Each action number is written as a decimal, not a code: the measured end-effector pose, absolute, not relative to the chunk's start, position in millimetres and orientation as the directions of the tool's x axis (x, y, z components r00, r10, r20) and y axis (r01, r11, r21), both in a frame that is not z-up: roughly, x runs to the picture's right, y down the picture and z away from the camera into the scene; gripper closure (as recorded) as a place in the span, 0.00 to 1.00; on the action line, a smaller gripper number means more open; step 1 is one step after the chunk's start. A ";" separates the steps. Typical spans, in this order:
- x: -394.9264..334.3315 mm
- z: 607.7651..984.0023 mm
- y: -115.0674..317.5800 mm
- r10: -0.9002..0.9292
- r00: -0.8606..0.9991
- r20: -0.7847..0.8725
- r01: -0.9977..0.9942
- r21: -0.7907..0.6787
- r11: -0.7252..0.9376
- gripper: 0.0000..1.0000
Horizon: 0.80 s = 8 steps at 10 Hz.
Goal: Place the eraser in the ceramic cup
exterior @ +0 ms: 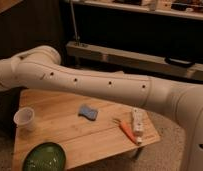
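Observation:
The whitish ceramic cup (25, 119) stands upright at the left edge of the wooden table (110, 140). My white arm (95, 85) stretches across the view above the table, from the right side to the left edge. My gripper is beyond the left edge of the view, out of sight. The eraser does not show anywhere in this view. I cannot see inside the cup.
A green bowl (44, 157) sits at the table's front left corner. A blue wavy-edged pad (88, 112) lies mid-table. A white oblong object (137, 122) and an orange carrot (127, 131) lie at the right edge. Dark shelving stands behind.

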State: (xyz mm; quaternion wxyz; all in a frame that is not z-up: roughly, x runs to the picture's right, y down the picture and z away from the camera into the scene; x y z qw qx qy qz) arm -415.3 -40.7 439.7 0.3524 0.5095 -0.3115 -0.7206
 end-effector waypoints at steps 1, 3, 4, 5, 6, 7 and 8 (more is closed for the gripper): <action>-421.5 450.1 -42.7 -0.828 -0.231 -0.511 0.202 0.807 -0.555 1.00; -417.3 482.3 -51.4 -0.835 -0.224 -0.503 0.232 0.805 -0.547 1.00; -410.8 502.6 -56.6 -0.838 -0.221 -0.499 0.246 0.803 -0.543 1.00; -405.7 520.2 -57.9 -0.843 -0.220 -0.491 0.257 0.804 -0.536 1.00; -399.9 543.5 -56.8 -0.850 -0.218 -0.479 0.272 0.807 -0.525 1.00; -399.4 554.7 -54.6 -0.853 -0.219 -0.473 0.277 0.809 -0.519 1.00; -400.6 561.2 -53.0 -0.854 -0.222 -0.471 0.279 0.808 -0.518 1.00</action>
